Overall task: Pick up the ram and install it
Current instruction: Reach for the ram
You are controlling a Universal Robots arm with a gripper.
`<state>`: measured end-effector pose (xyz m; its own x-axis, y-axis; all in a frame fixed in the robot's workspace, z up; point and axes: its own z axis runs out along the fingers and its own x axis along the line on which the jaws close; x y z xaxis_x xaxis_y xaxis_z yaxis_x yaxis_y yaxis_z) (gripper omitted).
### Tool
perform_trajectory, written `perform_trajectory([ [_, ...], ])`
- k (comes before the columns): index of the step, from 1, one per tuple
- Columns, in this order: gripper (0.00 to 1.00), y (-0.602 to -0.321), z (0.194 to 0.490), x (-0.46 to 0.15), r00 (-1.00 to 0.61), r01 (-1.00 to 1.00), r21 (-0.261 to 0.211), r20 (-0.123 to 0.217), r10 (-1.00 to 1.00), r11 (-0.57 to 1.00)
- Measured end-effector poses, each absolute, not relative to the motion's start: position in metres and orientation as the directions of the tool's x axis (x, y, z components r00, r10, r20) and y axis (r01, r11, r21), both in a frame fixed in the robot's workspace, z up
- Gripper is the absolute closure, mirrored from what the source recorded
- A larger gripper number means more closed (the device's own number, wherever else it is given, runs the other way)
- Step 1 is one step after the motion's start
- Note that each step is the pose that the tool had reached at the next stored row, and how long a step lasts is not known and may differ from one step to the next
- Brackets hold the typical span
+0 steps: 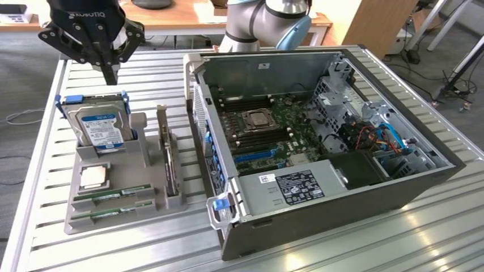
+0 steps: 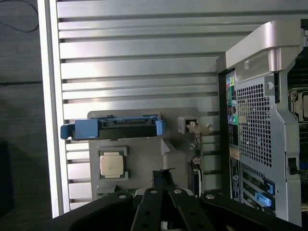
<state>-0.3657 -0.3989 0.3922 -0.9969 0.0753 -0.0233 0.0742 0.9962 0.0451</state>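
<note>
end effector (image 1: 111, 78): black, two-fingered, tips pressed together, nothing between them
pose: fingers point straight down, wrist vertical, hanging above the tabletop (image 1: 340, 249) at the exterior view's upper left
arm (image 1: 264, 22): grey with blue joint caps, seen behind the case's far wall and reaching across to the exterior view's left
nearest thing: drive (image 1: 94, 122), upright in its blue caddy at the tray's far end; tips are above and just to the near side of it, no contact
ram (image 1: 112, 194): green stick standing on edge in a slot at the near end of the tray (image 1: 76, 224), well apart from the end effector
second stick (image 1: 112, 212): parallel, just beside the first, one slot nearer
CPU (image 1: 94, 177): flat in its square pocket between the drive and the ram
card (image 1: 168, 153): on edge in the tray slot on the side toward the case
case (image 1: 264, 68): on its side, open, motherboard (image 1: 280, 130) facing up, at the exterior view's right of the tray
wrist view: closed end effector (image 2: 163, 174) over the tray, with the drive (image 2: 111, 129) edge-on, the CPU (image 2: 113, 163), and the case (image 2: 264, 120) rear panel alongside
</note>
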Motion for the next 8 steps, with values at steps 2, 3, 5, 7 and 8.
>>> perform_trajectory([
  [2,0.89,-0.3989,0.3922,-0.3657,-0.997,0.074,0.045,-0.023,0.075,0.996],
  [3,0.89,-0.3989,0.3922,-0.3657,-0.997,0.074,0.045,-0.023,0.075,0.996],
  [5,0.89,-0.3997,0.3922,-0.3659,-0.997,0.074,0.045,-0.023,0.075,0.996],
  [7,0.89,-0.4009,0.3922,-0.3662,-0.997,0.074,0.045,-0.023,0.075,0.996],
  [8,0.89,-0.4018,0.3922,-0.3665,-0.997,0.074,0.045,-0.023,0.075,0.996],
])
